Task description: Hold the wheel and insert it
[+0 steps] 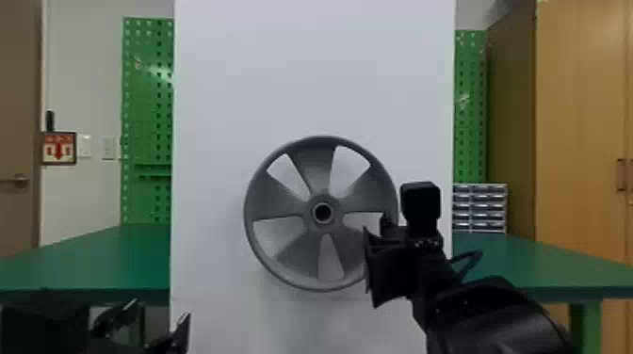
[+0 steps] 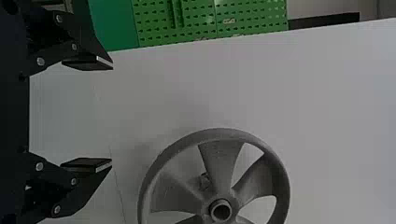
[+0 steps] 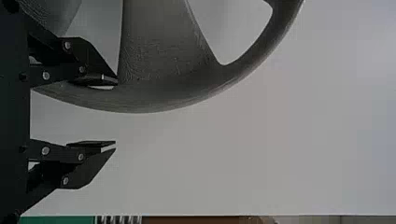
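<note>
Square the right gripper (image 3: pixel 116 114), still opening, to the wheel's rim (image 3: pixel 154 100) facing the panel's right edge (image 1: pixel 450 94) before closing.

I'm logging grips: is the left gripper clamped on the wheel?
No, the left gripper has its fingers wide apart, with the wheel beyond their tips, not between them.

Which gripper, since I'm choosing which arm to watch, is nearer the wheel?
The right gripper: in the head view it is at the right-hand rim of the wheel, while the left gripper sits lower, away from the rim.
</note>
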Robot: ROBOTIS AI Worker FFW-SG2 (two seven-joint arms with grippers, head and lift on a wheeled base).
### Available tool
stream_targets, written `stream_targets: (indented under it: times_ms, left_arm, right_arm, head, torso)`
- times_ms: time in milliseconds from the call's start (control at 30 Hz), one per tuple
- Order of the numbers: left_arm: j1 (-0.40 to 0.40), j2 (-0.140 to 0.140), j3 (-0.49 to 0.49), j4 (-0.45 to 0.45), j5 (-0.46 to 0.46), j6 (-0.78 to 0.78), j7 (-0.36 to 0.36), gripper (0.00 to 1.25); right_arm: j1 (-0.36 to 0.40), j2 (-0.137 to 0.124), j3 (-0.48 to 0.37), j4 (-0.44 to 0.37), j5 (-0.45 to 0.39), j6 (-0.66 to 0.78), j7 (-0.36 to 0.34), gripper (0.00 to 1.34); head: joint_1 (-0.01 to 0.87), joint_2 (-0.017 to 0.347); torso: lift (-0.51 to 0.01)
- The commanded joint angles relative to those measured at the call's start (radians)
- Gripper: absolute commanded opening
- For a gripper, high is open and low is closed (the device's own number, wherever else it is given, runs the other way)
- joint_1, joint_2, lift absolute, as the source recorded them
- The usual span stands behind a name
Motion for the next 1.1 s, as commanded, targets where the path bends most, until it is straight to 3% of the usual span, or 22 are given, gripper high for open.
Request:
stream_targets:
  times_ms: [0,67,100,1067]
  left_arm:
    - [0.0,0.0,0.0,0.0,0.0,0.0,0.0,0.74]
    - [0.0,0.0,0.0,0.0,0.0,0.0,0.0,0.74]
    - [0.0,0.0,0.0,0.0,0.0,0.0,0.0,0.74]
    - [0.003,0.0,0.005,0.0,0.0,0.0,0.0,0.74]
  right_arm:
    - [0.001,0.001,0.002,0.002,-0.003,-0.007,0.001,1.0]
    - [0.001,0.001,0.002,0.002,-0.003,-0.007,0.002,1.28]
    - [0.001,0.001,0.002,0.002,-0.005,-0.008,0.002,1.34]
    - [0.021,0.001,0.008,-0.026,-0.029,-0.041,0.002,1.34]
  head:
    - [0.0,0.0]
    - [0.0,0.0]
    - [0.0,0.0]
    - [0.0,0.0]
  torso:
    - [-0.499]
    - [-0.499]
    - [-0.499]
    - [-0.499]
